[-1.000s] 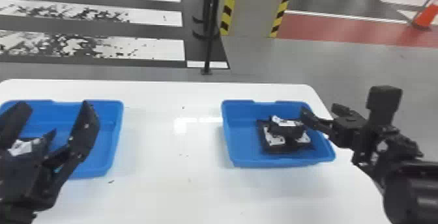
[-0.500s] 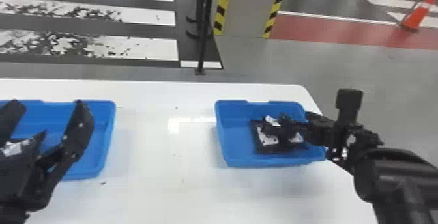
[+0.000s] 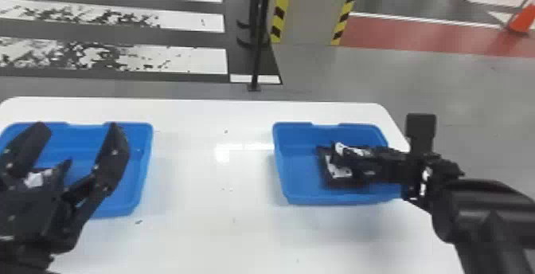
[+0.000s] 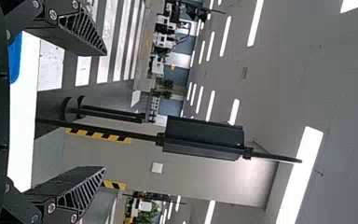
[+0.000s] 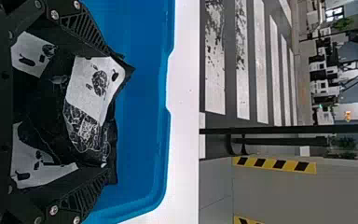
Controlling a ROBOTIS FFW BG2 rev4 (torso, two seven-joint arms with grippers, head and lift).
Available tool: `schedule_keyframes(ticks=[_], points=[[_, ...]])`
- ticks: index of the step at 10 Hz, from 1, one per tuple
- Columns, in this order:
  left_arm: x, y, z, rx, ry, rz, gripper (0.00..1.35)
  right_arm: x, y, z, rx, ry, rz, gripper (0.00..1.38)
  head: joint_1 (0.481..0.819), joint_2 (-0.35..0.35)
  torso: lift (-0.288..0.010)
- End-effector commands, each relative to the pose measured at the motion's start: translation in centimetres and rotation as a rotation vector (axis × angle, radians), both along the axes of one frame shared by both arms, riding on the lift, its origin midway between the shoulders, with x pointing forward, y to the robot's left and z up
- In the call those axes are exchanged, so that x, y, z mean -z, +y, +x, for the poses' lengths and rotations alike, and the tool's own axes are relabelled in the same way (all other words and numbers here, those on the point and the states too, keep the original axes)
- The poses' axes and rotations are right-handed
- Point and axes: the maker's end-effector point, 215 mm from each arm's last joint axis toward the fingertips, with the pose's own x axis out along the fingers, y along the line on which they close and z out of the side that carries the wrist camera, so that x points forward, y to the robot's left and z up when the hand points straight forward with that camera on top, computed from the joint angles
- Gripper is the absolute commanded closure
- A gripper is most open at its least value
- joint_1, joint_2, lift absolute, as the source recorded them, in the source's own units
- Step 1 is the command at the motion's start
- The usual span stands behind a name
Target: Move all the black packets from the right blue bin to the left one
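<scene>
Head view, w/ R wrist view for detail: R gripper (image 5: 106,112) in R bin (image 3: 292,173), low over the black pkts (image 5: 91,88). Its fingers (image 5: 81,30) stood apart, w/ the pkts lying between them; contact along either inner face could not be confirmed. L gripper (image 3: 79,128), likewise spread, hung above L bin (image 3: 148,149), holding nothing; beneath it no pkt could be seen. Pkts in R bin overlapped, no. of pieces unclear.

Step, as judged: alignment for a grasp in R bin; transfer incomplete. Principal risks: (a) multi-pick or drag, b/c the pkts overlapped and the fingers straddled more than one layer; closure might have lifted two, the lower then slipping off mid-carry. (b) Poor purchase, b/c the wrapping looked creased and pliable; a pinch on a loose fold, e.g. at the raised corner near one fingertip, could have let the pkt swing or drop onto the white table (image 3: 207,233) between bins. (c) Bin shift, if a fingertip pressed on the floor or caught the wall during lift. (d) Arm conflict at L bin, b/c L gripper occupied the space over it; R gripper would probably have needed that space vacated, or a handover, prior to release.
</scene>
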Motion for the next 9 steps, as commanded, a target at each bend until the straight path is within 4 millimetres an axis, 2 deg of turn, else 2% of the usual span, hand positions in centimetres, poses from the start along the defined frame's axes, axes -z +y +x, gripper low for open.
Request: schedule_keyframes(ticks=[1, 2, 3, 4, 5, 7, 9], points=[[0.1, 0.0, 0.0, 0.002, 0.002, 0.002, 0.17, 1.2, 0.0, 0.0, 0.001, 0.051, -0.020, 0.17, 0.695, -0.198, -0.140], [0.3, 0.0, 0.0, 0.002, 0.006, 0.002, 0.17, 2.0, 0.4, -0.2, -0.004, 0.077, -0.016, 0.20, 0.695, -0.201, -0.140], [0.2, 0.0, 0.0, 0.004, 0.004, 0.000, 0.17, 2.7, 0.6, -0.4, -0.006, 0.097, -0.008, 0.40, 0.695, -0.199, -0.140], [0.1, 0.1, 0.0, 0.002, 0.001, -0.001, 0.17, 2.8, 1.2, -0.4, -0.014, 0.098, 0.007, 0.76, 0.695, -0.196, -0.140], [0.1, 0.2, -0.1, -0.001, 0.002, -0.003, 0.17, 2.1, 1.9, -0.2, -0.029, 0.075, 0.011, 1.10, 0.695, -0.192, -0.140], [0.0, 0.1, 0.0, 0.000, -0.003, -0.001, 0.17, 0.9, 3.7, 0.3, -0.048, 0.020, 0.067, 1.14, 0.695, -0.176, -0.140], [-0.3, 0.2, -0.1, -0.001, -0.013, 0.000, 0.17, -2.0, 5.1, -0.1, -0.052, -0.071, 0.114, 1.14, 0.695, -0.154, -0.140]])
